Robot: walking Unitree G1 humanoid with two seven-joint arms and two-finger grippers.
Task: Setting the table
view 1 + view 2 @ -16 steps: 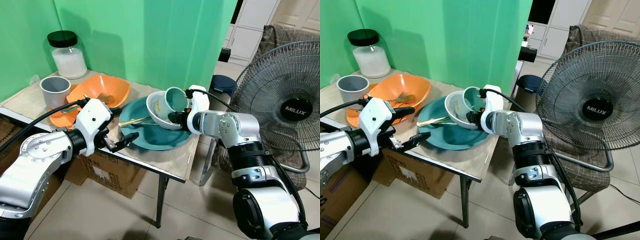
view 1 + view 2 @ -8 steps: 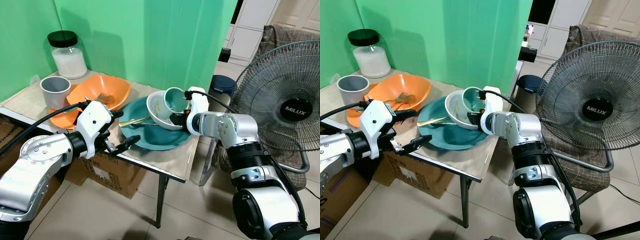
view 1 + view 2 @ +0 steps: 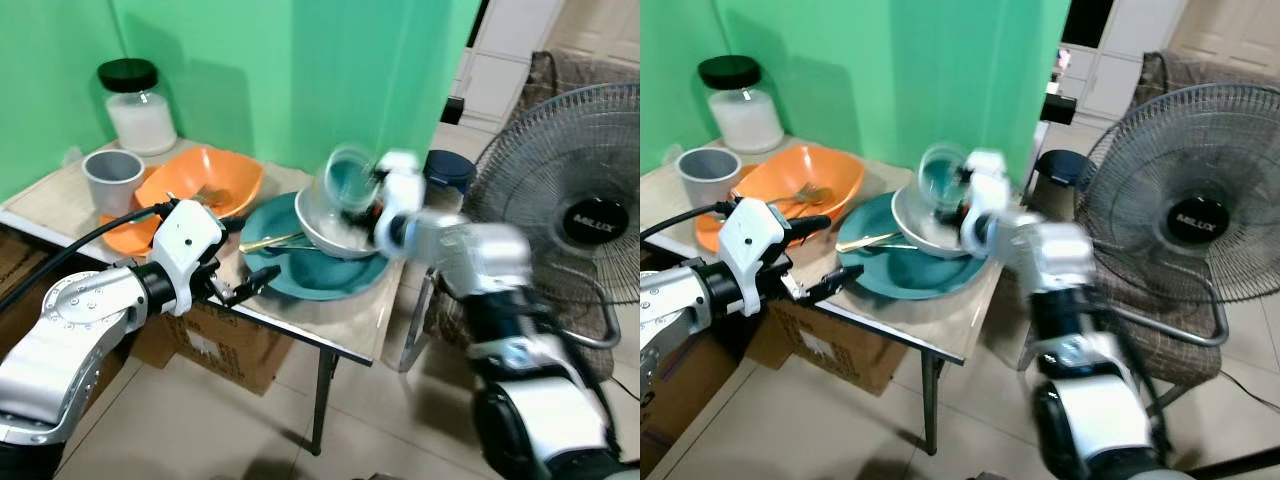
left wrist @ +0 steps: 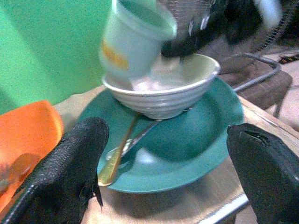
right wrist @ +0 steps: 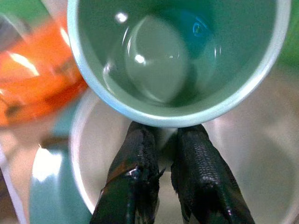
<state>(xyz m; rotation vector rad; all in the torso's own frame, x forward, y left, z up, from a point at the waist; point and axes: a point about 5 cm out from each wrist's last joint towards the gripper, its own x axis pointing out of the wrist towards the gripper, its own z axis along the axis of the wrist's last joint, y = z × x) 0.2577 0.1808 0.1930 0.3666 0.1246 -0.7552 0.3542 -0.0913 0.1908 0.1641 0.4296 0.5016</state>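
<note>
A teal mug (image 3: pixel 350 180) hangs tilted just above a white bowl (image 3: pixel 335 230), blurred by motion. My right gripper (image 5: pixel 166 135) is shut on the mug (image 5: pixel 177 60) at its handle, its fingers (image 5: pixel 201 158) pressed close together. The white bowl (image 4: pixel 163 93) sits on a teal plate (image 3: pixel 310 272), and a gold spoon (image 3: pixel 265 241) lies across the plate under the bowl's side. My left gripper (image 3: pixel 257 247) stands open at the table's front edge, beside the plate's near left rim, holding nothing.
An orange bowl (image 3: pixel 200 180) with a fork, a grey cup (image 3: pixel 112 180) and a black-lidded jar (image 3: pixel 135 105) stand on the left of the small table (image 3: pixel 330 325). A cardboard box (image 3: pixel 220 340) sits under it. A standing fan (image 3: pixel 575 220) and a chair are close on the right.
My right gripper has lifted the teal mug up and out of the white bowl, and the arm is now blurred. The left gripper has stayed nearly where it was.
</note>
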